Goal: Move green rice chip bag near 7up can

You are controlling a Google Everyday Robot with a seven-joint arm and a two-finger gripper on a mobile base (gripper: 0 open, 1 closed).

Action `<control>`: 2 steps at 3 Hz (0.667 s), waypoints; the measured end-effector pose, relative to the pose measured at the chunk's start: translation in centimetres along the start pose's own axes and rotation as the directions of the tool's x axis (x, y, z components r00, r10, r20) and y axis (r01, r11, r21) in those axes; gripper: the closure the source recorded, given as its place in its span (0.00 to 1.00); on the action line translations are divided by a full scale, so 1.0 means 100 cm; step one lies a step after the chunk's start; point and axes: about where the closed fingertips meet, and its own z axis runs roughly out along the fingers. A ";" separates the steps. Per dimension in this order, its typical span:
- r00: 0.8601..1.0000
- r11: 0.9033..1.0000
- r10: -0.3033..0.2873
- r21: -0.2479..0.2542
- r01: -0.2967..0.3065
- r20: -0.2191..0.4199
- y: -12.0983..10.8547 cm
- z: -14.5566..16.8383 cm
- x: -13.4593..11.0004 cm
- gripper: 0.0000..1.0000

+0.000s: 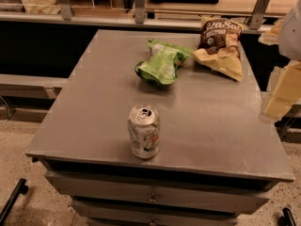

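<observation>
Grey table point(94, 126) nearest, drawers point(155, 197) beneath. Gripper point(281, 91) at right edge, beside the tabletop; it is open, gripping nothing. Green rice chip bag point(161, 64) far centre, untouched, well apart from 7up can point(144, 132) near front. Approach step, by my reading: next, reach over bag, descend.

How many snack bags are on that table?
2. The green rice chip bag lies toward the back; the tan-and-brown chip bag just right of it. The gripper is beyond the table, at right.
</observation>
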 end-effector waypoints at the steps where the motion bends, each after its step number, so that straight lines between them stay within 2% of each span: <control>1: 1.000 1.000 0.000 0.000 0.000 0.000 0.000 0.000 0.000 0.00; 2: 0.999 0.999 -0.036 0.022 0.035 0.021 -0.019 0.010 -0.010 0.00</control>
